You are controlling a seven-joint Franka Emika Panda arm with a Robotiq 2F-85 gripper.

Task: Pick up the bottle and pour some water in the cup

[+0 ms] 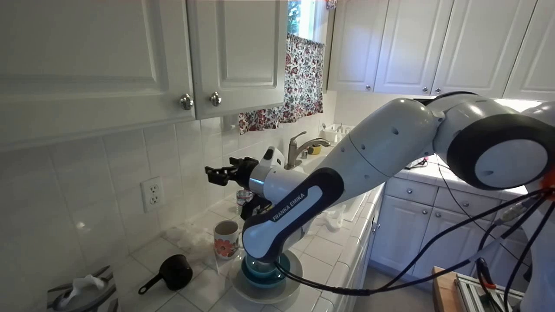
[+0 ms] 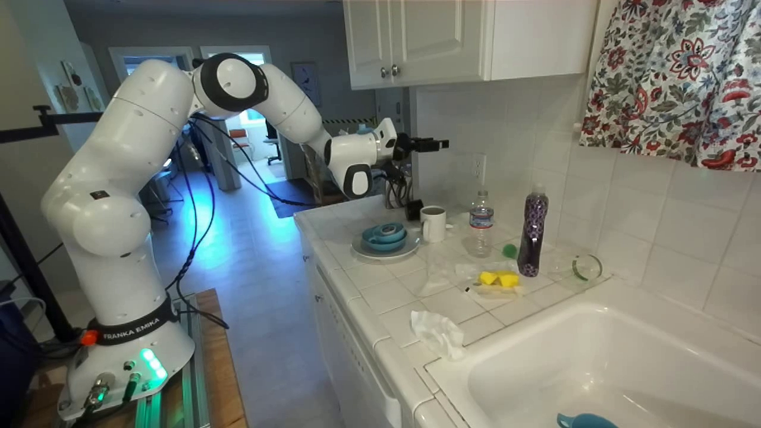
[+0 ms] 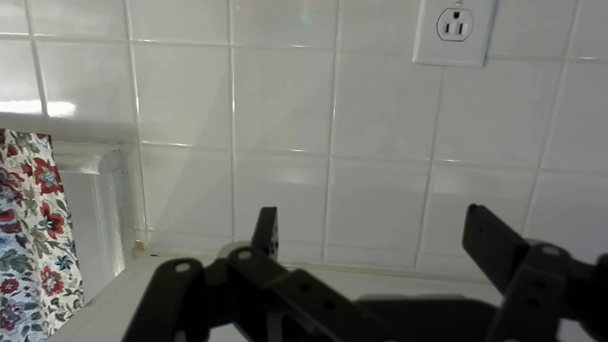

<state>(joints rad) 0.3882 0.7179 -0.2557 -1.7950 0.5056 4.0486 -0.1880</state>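
Note:
The dark purplish bottle stands upright on the tiled counter near the sink in an exterior view; it is out of sight in the wrist view. The whitish cup with a reddish flower stands upright on the counter; it also shows white from its other side in an exterior view. My gripper is high above the counter, pointing at the tiled wall, well above the cup and apart from everything. It also shows in an exterior view. In the wrist view the fingers are wide apart with nothing between them.
A clear labelled plastic bottle stands between cup and purplish bottle. Teal bowls sit on a plate. A black scoop, yellow item, tissue and glass jar lie around. The sink and upper cabinets flank the counter.

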